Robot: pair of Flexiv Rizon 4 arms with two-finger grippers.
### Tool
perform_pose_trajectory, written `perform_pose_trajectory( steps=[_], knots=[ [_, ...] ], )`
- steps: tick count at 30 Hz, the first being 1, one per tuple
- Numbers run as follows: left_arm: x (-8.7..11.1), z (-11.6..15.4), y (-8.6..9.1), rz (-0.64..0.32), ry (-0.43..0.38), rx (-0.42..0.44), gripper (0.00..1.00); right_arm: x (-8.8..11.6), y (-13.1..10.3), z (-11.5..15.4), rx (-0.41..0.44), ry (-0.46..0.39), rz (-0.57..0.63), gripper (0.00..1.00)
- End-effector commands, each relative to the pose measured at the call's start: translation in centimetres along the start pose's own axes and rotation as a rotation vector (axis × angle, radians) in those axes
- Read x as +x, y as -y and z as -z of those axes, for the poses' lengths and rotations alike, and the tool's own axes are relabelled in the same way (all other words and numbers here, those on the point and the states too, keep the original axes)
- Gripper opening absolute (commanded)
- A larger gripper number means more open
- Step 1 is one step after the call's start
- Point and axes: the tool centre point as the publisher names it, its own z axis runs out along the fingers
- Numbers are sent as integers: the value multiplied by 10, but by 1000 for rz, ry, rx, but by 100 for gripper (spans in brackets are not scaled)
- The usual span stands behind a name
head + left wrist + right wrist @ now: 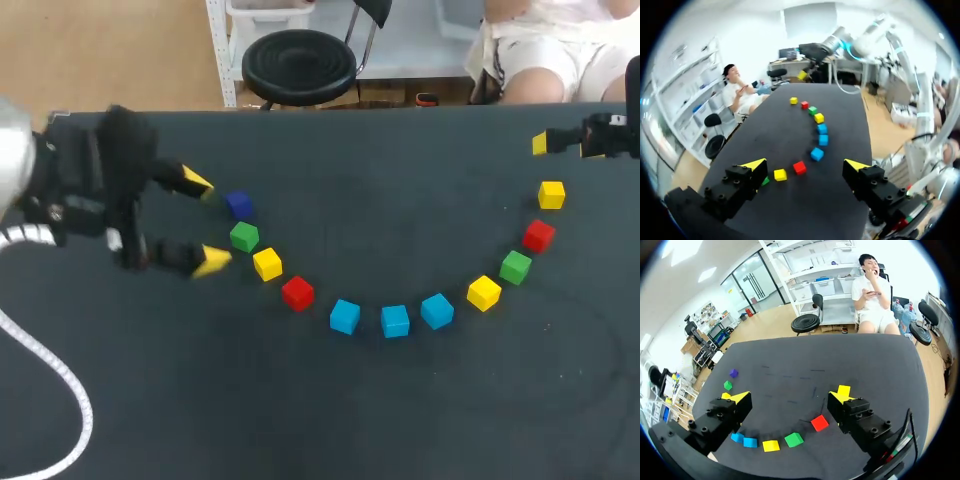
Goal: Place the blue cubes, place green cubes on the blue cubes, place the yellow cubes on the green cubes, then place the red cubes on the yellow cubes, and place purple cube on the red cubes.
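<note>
Cubes lie in an arc on the black table (330, 420). From the left they are a purple cube (238, 205), green cube (244, 237), yellow cube (267, 264), red cube (297, 293), three blue cubes (395, 321), then yellow (484, 293), green (516, 267), red (538, 235) and yellow (551, 194). My left gripper (204, 220) stands open just left of the purple and green cubes. In its wrist view the left gripper (805, 165) has the red cube (799, 167) ahead between its tips. My right gripper (565, 145) is open beyond the arc's right end; in its own view the right gripper (788, 397) holds nothing.
A white cable (60, 380) loops over the table's left front. The table's far edge (330, 108) runs behind the arc.
</note>
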Motion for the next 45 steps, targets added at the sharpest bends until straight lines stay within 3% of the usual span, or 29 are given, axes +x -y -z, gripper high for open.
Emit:
perform_pose_trajectory(
  steps=[1,13,16,20,26,34,45],
  knots=[
    [-15,-5,33,-76,-72,10,100,0,0,0,0,0,0,100],
    [-24,-5,100,-124,-174,35,100,0,0,0,0,0,0,100],
    [-24,-11,119,-125,-180,64,100,0,0,0,0,0,0,100],
    [-26,-30,130,-125,-206,102,100,0,0,0,0,0,0,100],
    [-45,-53,132,-134,-196,147,100,0,0,0,0,0,0,100],
    [-69,-79,131,-171,-190,144,100,0,0,0,0,0,0,100],
    [-71,-85,83,-159,-181,115,100,0,0,0,0,0,0,100]
  ],
)
